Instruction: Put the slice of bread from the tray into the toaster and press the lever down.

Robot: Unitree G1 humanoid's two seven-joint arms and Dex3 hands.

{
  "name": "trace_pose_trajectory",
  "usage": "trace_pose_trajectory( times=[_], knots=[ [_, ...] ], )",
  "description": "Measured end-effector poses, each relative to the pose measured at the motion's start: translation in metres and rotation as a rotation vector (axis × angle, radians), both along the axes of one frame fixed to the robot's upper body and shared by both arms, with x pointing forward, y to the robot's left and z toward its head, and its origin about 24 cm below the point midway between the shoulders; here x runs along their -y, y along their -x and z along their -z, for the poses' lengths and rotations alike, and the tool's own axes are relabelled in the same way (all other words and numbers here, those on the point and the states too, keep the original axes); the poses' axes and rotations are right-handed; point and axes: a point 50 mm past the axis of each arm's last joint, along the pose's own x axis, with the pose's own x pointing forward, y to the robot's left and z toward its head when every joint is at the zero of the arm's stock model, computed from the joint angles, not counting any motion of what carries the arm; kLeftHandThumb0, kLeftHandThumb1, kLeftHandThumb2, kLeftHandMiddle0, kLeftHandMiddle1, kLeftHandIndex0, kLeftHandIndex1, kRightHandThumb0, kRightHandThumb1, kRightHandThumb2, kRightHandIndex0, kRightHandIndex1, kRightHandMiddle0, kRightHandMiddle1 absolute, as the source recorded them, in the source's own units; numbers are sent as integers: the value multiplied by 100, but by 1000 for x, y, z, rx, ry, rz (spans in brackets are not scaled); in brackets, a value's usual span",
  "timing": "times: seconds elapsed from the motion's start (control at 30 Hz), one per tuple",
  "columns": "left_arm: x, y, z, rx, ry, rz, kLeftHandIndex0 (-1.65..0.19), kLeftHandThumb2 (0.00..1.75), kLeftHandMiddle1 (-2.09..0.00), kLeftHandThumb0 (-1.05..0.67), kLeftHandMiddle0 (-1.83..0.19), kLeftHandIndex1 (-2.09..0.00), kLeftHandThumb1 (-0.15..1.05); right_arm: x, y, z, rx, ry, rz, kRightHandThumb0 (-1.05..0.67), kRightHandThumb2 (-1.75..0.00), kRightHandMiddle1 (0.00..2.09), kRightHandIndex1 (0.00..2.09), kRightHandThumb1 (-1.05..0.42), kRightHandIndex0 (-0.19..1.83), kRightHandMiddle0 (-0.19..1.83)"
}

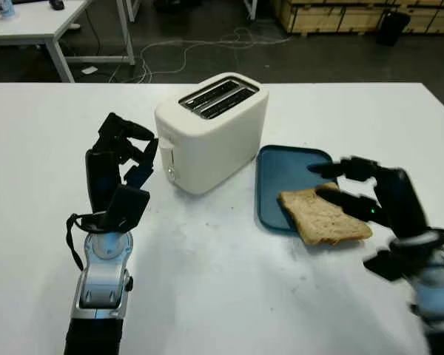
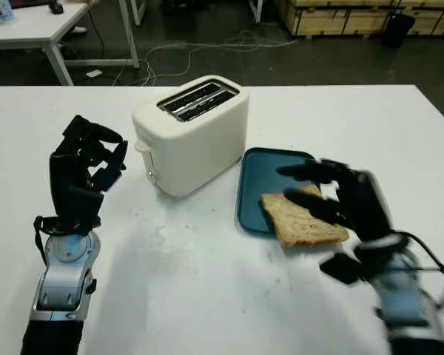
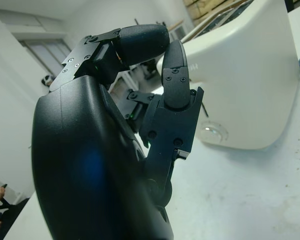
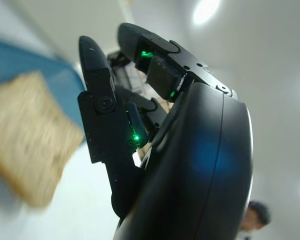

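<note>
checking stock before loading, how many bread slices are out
1. The bread lies half on the tray, overhanging its near edge onto the table, just by the right hand. The toaster slots look empty, though their depths are hidden.

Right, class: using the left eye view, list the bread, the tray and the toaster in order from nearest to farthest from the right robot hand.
1. Bread: right at the right robot hand, lying half over the tray's near corner.
2. Tray: just beyond and to the left of the bread.
3. Toaster: farthest, left of the tray, beside the left robot hand.
</note>
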Motion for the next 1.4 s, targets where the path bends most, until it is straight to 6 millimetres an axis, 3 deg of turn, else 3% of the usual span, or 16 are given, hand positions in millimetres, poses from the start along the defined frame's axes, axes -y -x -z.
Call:
trace_pose_trajectory(
  times=[0.27, 0.53, 0.7, 0.93, 1.27, 1.4],
  knots=[
    [0, 0, 1, -4, 0, 3, -53, 50, -175, -36, -77, -164, 92, 1, 6, 30, -72, 183, 13, -75, 0, 0, 0, -79, 46, 44],
    [0, 0, 1, -7, -1, 12, -52, 51, -175, -36, -76, -165, 92, -5, 5, 41, -137, 332, 41, -89, 0, 0, 0, -80, 16, 19],
    [0, 0, 1, -8, -4, 12, -54, 50, -175, -37, -79, -165, 92, -7, 5, 54, -163, 396, 46, -90, 0, 0, 1, -79, 14, 17],
    [0, 0, 1, -8, -7, 10, -54, 50, -175, -38, -78, -165, 92, -5, -1, 55, -176, 462, 56, -86, -1, 0, 0, -80, 14, 16],
    [-1, 1, 1, -6, -8, 10, -54, 52, -175, -38, -79, -168, 92, -1, -5, 63, -77, 519, 146, -40, -2, 7, 10, -85, 55, 50],
    [-1, 1, 1, -6, -9, 9, -54, 52, -175, -38, -80, -168, 92, 0, -7, 67, -20, 564, 172, -35, -1, 8, 12, -90, 72, 63]
  ],
)
